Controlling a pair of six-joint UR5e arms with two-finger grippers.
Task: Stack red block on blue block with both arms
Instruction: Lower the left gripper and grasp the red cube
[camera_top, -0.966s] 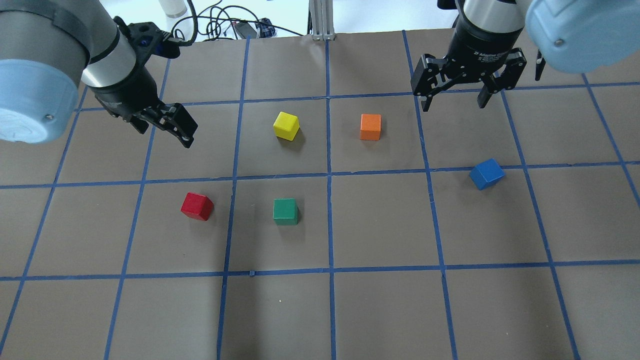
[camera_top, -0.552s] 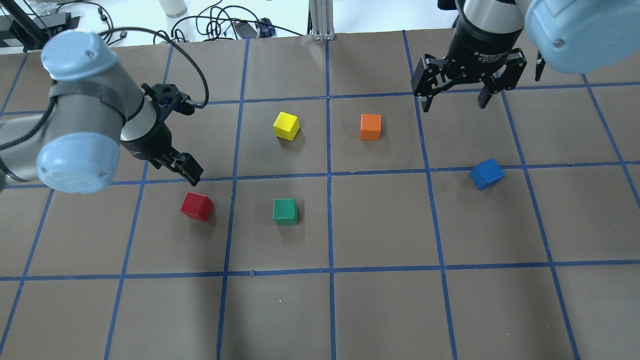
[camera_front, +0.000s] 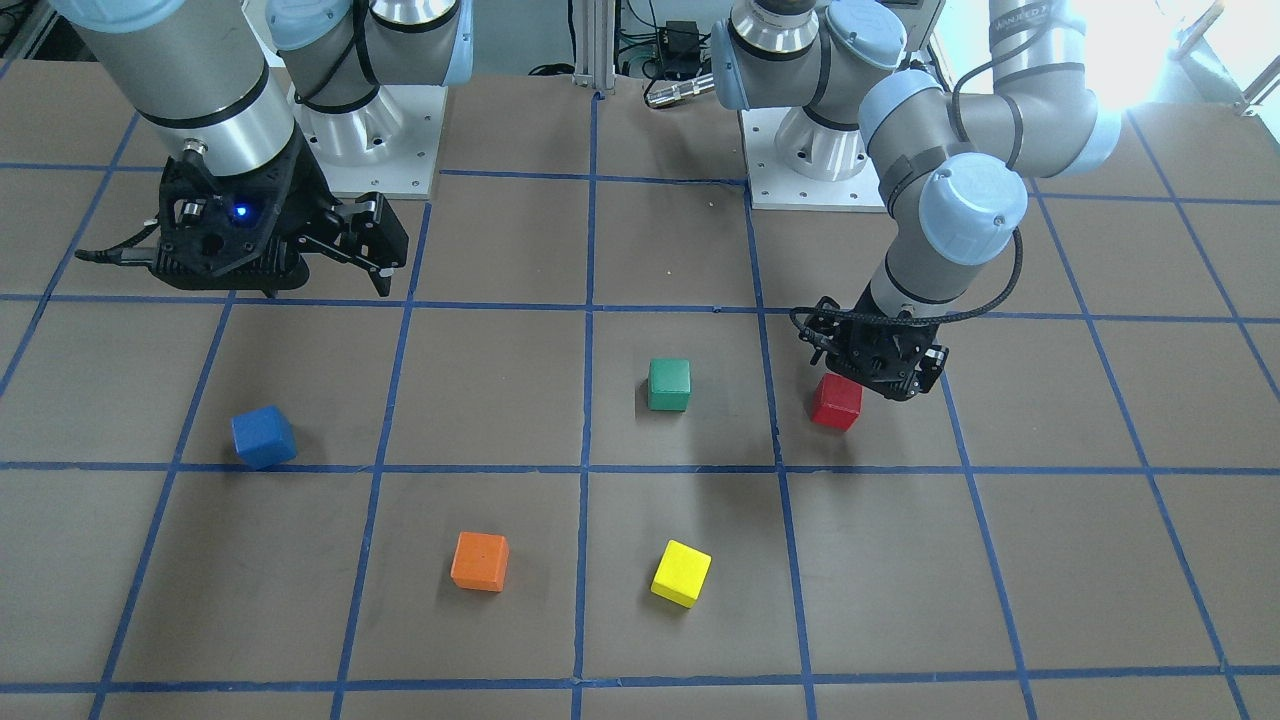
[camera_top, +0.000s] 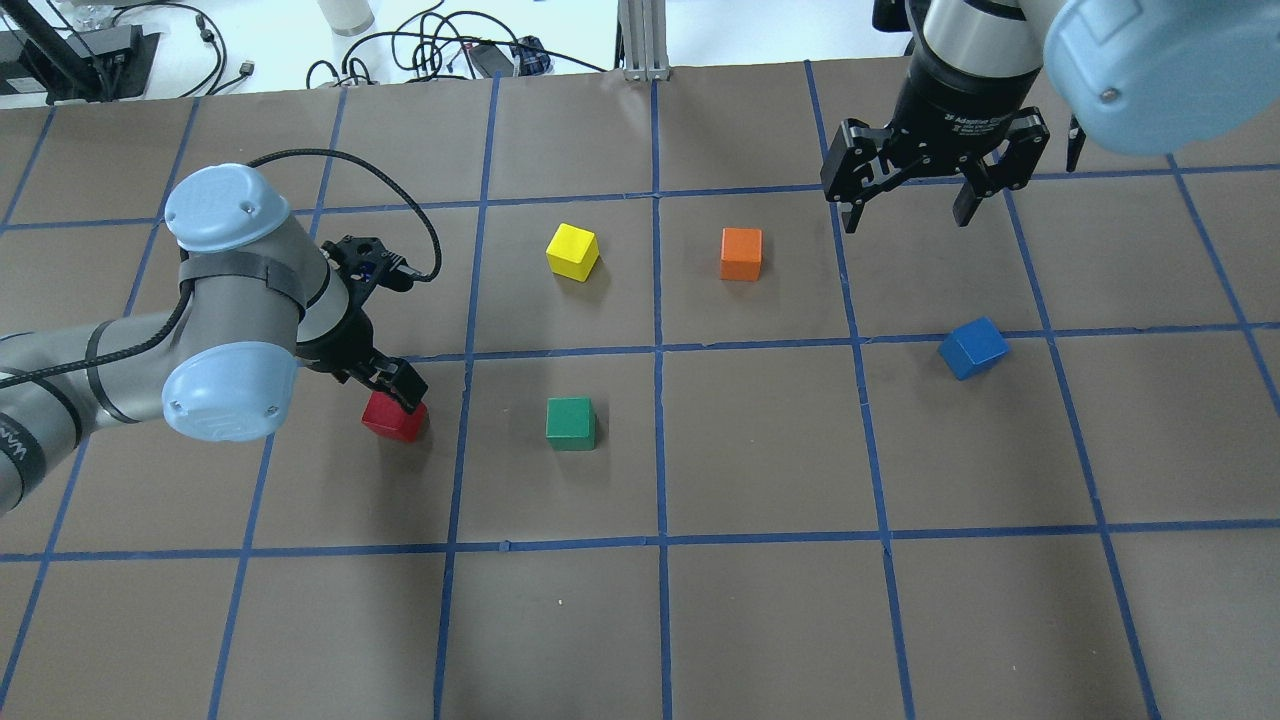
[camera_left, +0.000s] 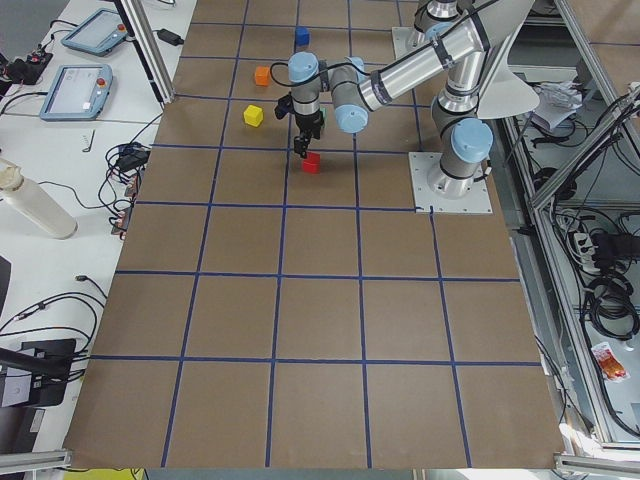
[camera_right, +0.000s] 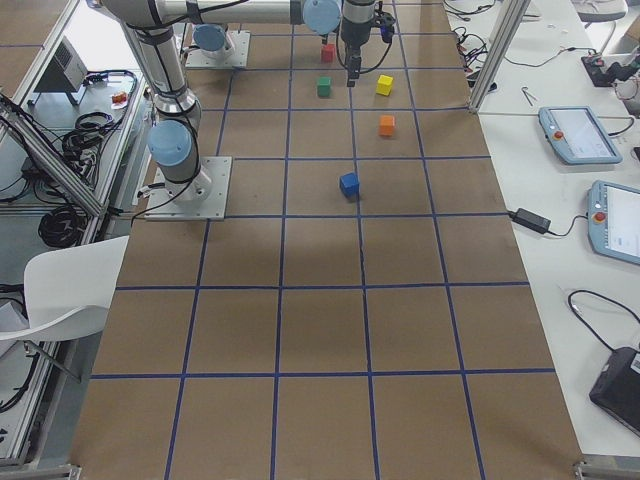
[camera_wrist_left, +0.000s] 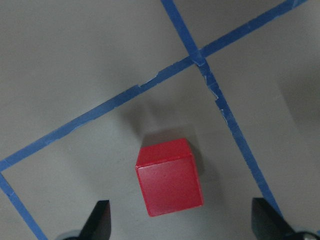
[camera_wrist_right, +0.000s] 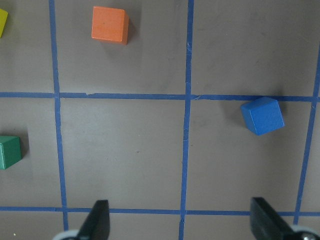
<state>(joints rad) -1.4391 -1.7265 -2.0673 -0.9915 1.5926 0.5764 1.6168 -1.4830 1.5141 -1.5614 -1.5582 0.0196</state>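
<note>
The red block sits on the brown table left of centre. My left gripper hangs just above it, open. In the left wrist view the red block lies between the two spread fingertips, untouched. The blue block sits turned at an angle on the right, just below a blue tape line. My right gripper is open and empty, high above the table behind the blue block. The right wrist view shows the blue block ahead and to the right of the open fingers.
A green cube sits right of the red block. A yellow cube and an orange cube sit in the row behind. Blue tape lines grid the table. Cables lie beyond the far edge.
My left arm has moved down, bringing its open gripper from higher up to just over the red block. The right gripper has barely moved. No block has moved.
</note>
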